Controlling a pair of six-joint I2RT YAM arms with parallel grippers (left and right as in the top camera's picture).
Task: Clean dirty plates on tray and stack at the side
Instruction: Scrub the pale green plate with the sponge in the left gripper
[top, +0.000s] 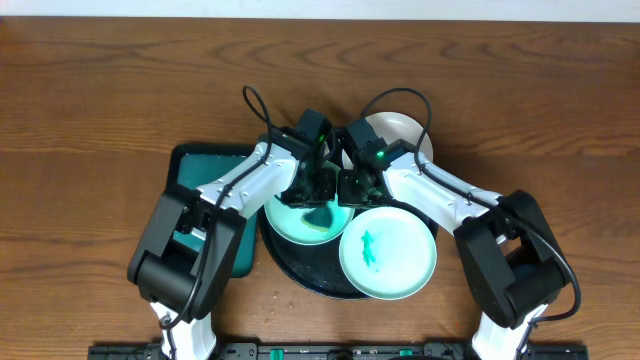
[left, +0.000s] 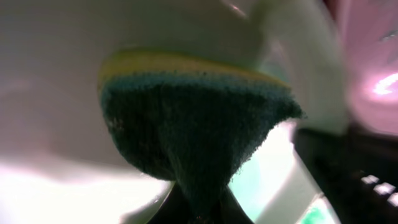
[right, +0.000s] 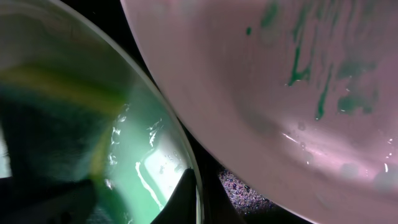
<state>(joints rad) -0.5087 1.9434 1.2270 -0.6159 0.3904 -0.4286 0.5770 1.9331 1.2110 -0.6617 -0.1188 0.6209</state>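
Observation:
The black tray (top: 300, 272) lies at the table's middle. A mint-green plate (top: 290, 222) sits on its left part. My left gripper (top: 318, 190) is shut on a green and yellow sponge (top: 320, 215) and presses it on this plate; the sponge fills the left wrist view (left: 193, 124). My right gripper (top: 350, 188) is shut on this plate's rim (right: 186, 155), one finger inside and one outside. A second mint plate (top: 395, 255) with a green smear lies at the tray's right front; a pale smeared plate (right: 280, 93) shows beside the held rim. A white plate (top: 405, 130) lies on the tray's back right part.
A dark teal rectangular tray (top: 200, 170) lies left of the black tray, partly under my left arm. Both arms cross over the tray's back half. Bare wood table (top: 100, 80) surrounds everything.

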